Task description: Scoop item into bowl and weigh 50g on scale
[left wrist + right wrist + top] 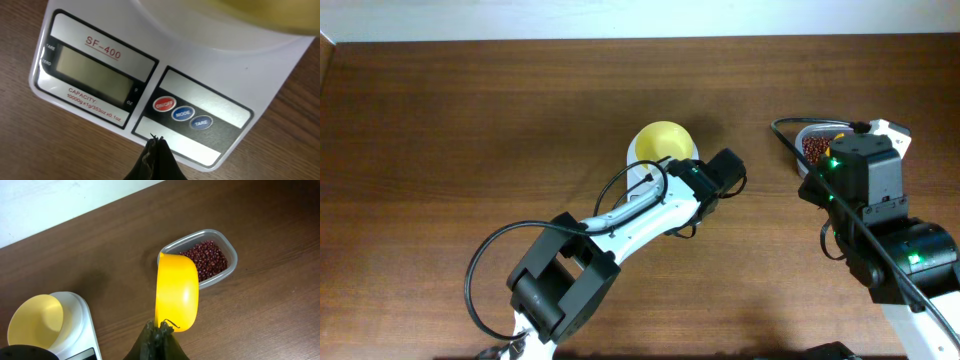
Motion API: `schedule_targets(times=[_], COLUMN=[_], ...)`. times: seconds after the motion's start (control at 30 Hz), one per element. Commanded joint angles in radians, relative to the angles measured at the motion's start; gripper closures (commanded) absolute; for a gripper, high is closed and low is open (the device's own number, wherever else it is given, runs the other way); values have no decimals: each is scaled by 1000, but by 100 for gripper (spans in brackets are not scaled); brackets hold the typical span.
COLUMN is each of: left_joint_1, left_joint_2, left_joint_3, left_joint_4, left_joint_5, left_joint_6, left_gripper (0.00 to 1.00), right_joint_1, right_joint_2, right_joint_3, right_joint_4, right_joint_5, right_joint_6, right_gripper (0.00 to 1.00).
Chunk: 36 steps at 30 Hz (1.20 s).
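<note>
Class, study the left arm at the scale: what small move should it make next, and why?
Probably nudge the shut left gripper forward and down onto the red on/off button: the scale shows a blank display, the empty bowl sits on it, and the right gripper holds the scoop near the beans.

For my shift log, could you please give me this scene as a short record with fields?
bowl: empty, on the scale
scale display: blank
beans: in the clear container
scoop: yellow, near the container's edge
right end effector: shut on scoop
left end effector: shut, empty, over the scale's front edge
</note>
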Motion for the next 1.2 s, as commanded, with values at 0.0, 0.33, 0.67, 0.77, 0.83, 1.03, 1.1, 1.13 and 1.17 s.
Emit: schedule_targets(times=[0.0, 0.33, 0.67, 0.77, 0.83, 1.03, 1.1, 1.13, 1.17], left_joint_1=[-1, -1, -1, -1, -1, -1, -1, -1, -1], left_joint_2=[24, 29, 34, 45, 65, 70, 70, 70, 70], left_joint_3=[5, 5, 5, 5, 5, 6, 6, 6, 6], left_joint_4=[23, 44, 43, 45, 50, 51, 53, 55, 55], left_joint_5=[-6, -71, -106, -127, -129, -129, -128, -128, -128], left_joint_6=[-13, -13, -13, -13, -13, -13, -13, -13, -13], left_gripper=[100, 100, 100, 100, 100, 100, 100, 100, 100], right_joint_1=[5, 5, 5, 5, 5, 5, 5, 5, 5], right_joint_2=[-12, -12, -12, -12, -12, -12, -12, -12, -12], right_joint_3=[26, 26, 26, 26, 26, 26, 26, 26, 26], right_joint_4=[-8, -37, -67, -75, -75, -75, -75, -75, -76], right_joint_5=[23, 24, 50, 50, 50, 50, 50, 50, 50], right_joint_6=[-6, -6, -7, -7, -7, -7, -7, -7, -7], right_gripper=[96, 96, 96, 96, 96, 96, 96, 96, 96])
